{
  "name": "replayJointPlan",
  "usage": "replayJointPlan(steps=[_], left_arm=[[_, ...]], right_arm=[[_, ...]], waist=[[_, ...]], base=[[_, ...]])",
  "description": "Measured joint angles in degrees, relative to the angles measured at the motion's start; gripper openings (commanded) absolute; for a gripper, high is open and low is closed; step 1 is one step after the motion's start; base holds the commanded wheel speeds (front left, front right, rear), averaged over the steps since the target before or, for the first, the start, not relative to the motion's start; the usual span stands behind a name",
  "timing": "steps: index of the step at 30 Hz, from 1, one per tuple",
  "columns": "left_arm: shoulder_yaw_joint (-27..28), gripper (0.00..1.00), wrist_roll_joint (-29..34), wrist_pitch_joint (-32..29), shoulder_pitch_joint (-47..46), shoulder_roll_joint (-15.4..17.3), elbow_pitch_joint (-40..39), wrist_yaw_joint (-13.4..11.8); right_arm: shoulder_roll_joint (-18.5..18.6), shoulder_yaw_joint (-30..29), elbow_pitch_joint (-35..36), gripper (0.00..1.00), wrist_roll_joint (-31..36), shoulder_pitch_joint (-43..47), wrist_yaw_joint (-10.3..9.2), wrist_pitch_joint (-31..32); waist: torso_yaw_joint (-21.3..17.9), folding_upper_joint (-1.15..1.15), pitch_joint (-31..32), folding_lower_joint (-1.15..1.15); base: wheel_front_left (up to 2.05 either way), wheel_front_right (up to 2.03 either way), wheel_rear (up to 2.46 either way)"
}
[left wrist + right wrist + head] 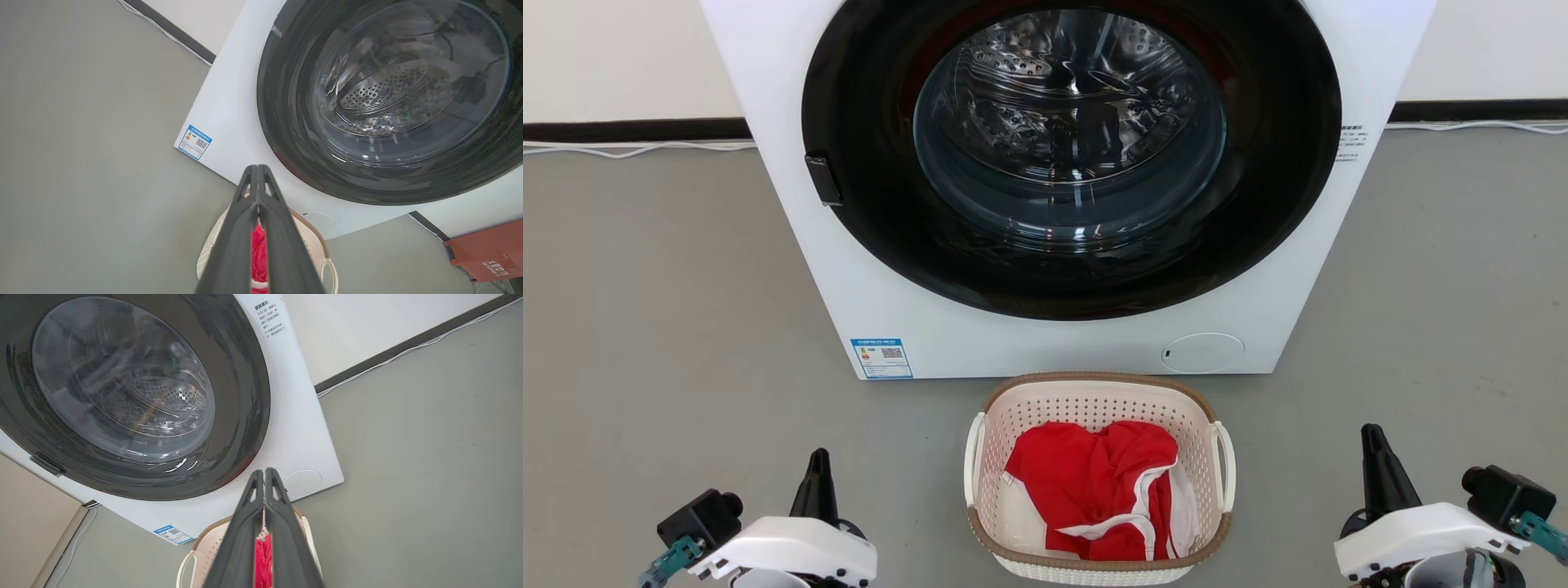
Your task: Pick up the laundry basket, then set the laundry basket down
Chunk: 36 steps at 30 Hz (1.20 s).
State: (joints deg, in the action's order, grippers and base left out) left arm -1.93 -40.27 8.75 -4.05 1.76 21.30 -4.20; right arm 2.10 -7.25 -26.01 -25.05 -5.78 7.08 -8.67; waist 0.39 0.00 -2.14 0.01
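Closest to the lens, rising from the bottom middle of the left wrist view: left gripper, two dark fingers pressed together to a single tip, clamped on nothing. Same at the bottom middle of the right wrist view: right gripper, fingers together, holding nothing. Behind each pair of fingers, partly hidden: laundry basket, with a sliver of red cloth seen through the slot lower down between the fingers. From the head view, more of it: whole basket at lower centre, standing on the grey floor, brown rim, white loop handle on each side, red cloth with white trim heaped inside. Left gripper at lower left and right gripper at lower right, both well apart from the handles, open floor between. Just past the far rim, the white washer, drum visible through the round glass. Added by the left wrist view, at lower right: an orange-red box near the wall. Added by the right wrist view, near the top: printed text on the washer's corner. Wide floor either side of the washer, ending at a dark baseboard and a white cable.
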Motion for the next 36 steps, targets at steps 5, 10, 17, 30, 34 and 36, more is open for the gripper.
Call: replayJointPlan(steps=[5, 10, 17, 30, 34, 36], left_arm=[[0.33, 0.00, -2.96, -0.75, 0.00, 0.01, -0.31, 0.76], [0.76, 0.00, -5.78, -1.47, 0.00, 0.02, -0.67, 1.29], [1.22, 0.00, -9.70, -2.80, 0.00, 0.03, -1.01, 2.25], [2.11, 0.00, -16.95, -4.72, 0.00, 0.04, -1.79, 3.78], [2.48, 0.00, -18.94, -5.31, 0.00, 0.05, -2.01, 4.26], [2.80, 0.00, -21.76, -6.33, -0.01, 0.05, -2.35, 4.80]], right_arm=[[0.00, 0.00, 0.62, 0.00, -3.65, 0.01, 0.00, 0.90], [0.00, -0.01, 1.21, 0.00, -7.24, 0.02, 0.00, 1.64], [0.01, -0.02, 1.80, 0.00, -12.44, 0.05, 0.00, 2.75], [0.02, -0.08, 3.25, 0.00, -21.69, 0.11, -0.01, 4.74], [0.02, -0.10, 3.68, 0.00, -24.68, 0.16, 0.00, 5.65], [0.02, -0.12, 4.34, 0.00, -28.28, 0.19, -0.01, 6.31]], waist=[[-0.02, 0.00, 0.11, 0.00], [-0.04, 0.00, 0.22, 0.00], [-0.07, 0.00, 0.37, 0.00], [-0.13, 0.00, 0.65, -0.01], [-0.14, 0.00, 0.73, 0.00], [-0.17, 0.00, 0.84, 0.00]], base=[[0.00, 0.00, 0.00], [0.00, 0.00, 0.00], [0.00, 0.00, 0.00], [0.00, 0.00, 0.00], [0.00, 0.00, 0.00], [0.00, 0.00, 0.00]])
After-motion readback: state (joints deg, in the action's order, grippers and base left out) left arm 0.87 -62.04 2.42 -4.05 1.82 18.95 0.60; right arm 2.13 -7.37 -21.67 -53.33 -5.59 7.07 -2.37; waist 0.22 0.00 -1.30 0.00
